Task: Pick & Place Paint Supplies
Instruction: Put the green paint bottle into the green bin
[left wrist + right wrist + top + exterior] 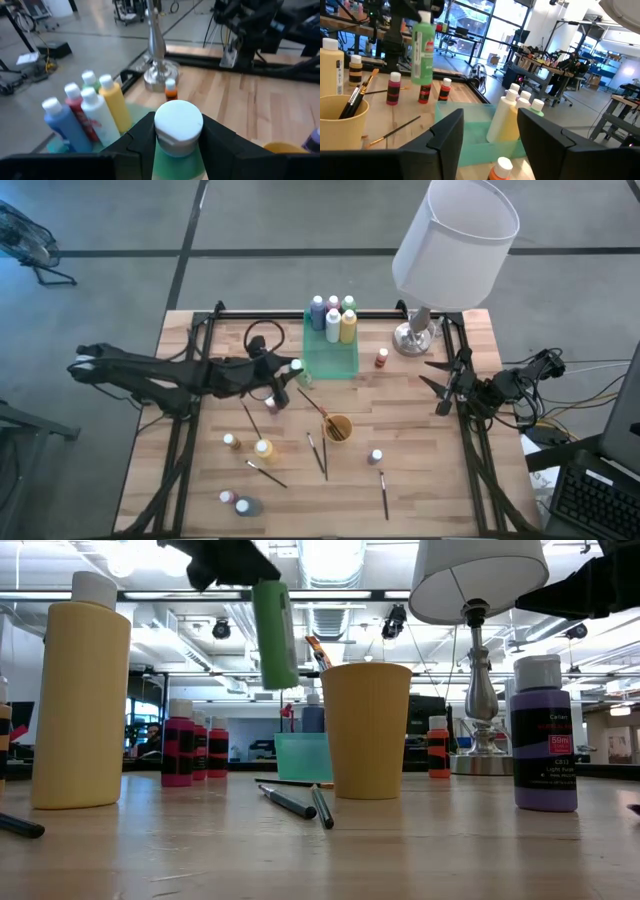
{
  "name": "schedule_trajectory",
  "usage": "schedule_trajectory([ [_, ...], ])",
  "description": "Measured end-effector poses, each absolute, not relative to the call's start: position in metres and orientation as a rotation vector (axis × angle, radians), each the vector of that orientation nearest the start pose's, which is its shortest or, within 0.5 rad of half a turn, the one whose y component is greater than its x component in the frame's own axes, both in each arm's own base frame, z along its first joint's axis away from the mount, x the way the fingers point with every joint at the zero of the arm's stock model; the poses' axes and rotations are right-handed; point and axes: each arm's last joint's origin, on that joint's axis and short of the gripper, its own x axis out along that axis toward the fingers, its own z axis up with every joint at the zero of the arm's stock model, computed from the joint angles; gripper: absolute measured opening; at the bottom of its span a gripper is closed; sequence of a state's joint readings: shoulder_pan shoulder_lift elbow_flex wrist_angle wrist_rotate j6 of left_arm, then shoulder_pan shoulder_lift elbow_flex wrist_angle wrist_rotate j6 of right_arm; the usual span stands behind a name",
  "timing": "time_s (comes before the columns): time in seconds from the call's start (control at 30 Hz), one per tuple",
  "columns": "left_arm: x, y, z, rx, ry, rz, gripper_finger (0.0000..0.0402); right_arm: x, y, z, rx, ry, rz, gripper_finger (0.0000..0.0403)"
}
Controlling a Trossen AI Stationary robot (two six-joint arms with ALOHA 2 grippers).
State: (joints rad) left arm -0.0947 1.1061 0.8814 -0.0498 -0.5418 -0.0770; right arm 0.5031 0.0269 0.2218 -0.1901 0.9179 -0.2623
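The left gripper [177, 145] clamps a green bottle [274, 633] in the air, the tray [331, 356] at its two o'clock; a loose grip risks dropping it; the right gripper [487, 135] waits open

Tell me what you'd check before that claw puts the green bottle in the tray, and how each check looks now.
1. Left claw grips the green bottle: ok.
2. Bottle lifted off the table: ok.
3. Free room in the green tray: ok, its front part is bare.
4. Bottle directly above the tray: not ok, it hangs beside the tray's edge.
5. Right claw out of the way: ok, waiting open at the table's right side.
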Motion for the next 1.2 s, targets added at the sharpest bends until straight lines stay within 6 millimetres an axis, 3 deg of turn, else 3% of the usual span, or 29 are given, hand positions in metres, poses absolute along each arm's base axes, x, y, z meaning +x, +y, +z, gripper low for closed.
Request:
schedule_trajectory([
  [0.23,0.245,0.003,0.336,0.039,0.187,0.503,0.0126,0.073,0.014,0.217,-0.255,0.05,-0.413,0.0161],
  [0.53,0.245,0.038,0.339,0.036,0.166,0.617,0.0126,0.073,0.014,0.217,-0.255,0.05,-0.412,0.0134],
  [1.2,0.293,0.111,0.301,0.056,0.212,0.699,0.0126,0.073,0.014,0.217,-0.255,0.05,-0.413,0.0072],
])
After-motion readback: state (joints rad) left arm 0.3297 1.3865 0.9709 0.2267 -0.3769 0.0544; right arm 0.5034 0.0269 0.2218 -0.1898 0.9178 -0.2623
